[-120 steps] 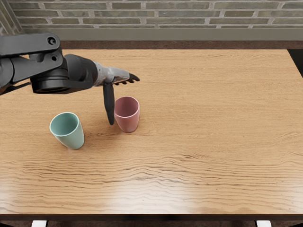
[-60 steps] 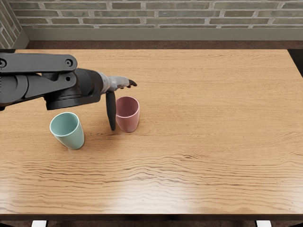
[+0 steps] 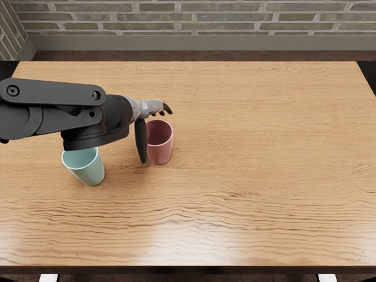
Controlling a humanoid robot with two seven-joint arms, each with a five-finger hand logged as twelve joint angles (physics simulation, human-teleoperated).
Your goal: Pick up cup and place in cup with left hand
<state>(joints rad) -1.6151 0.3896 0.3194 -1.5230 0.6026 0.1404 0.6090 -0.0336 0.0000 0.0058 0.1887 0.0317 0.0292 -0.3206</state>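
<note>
Left robot hand (image 3: 149, 109) is spread, w/ thumb (image 3: 141, 142) down beside pink cup (image 3: 161, 152), upright btwn. centre and left edge of table (image 3: 264, 147); green cup (image 3: 88, 169) is nearer that edge. Pink cup may tip, b/c thumb could push it unevenly.

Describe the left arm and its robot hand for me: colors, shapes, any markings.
The left arm is dark grey to black, with two flat, round-ended links, circular pivots at the joints and a bulky rounded section nearer the wrist. The left robot hand has a pale grey back, dark fingers and a long, dark thumb. I see no lettering.
</note>
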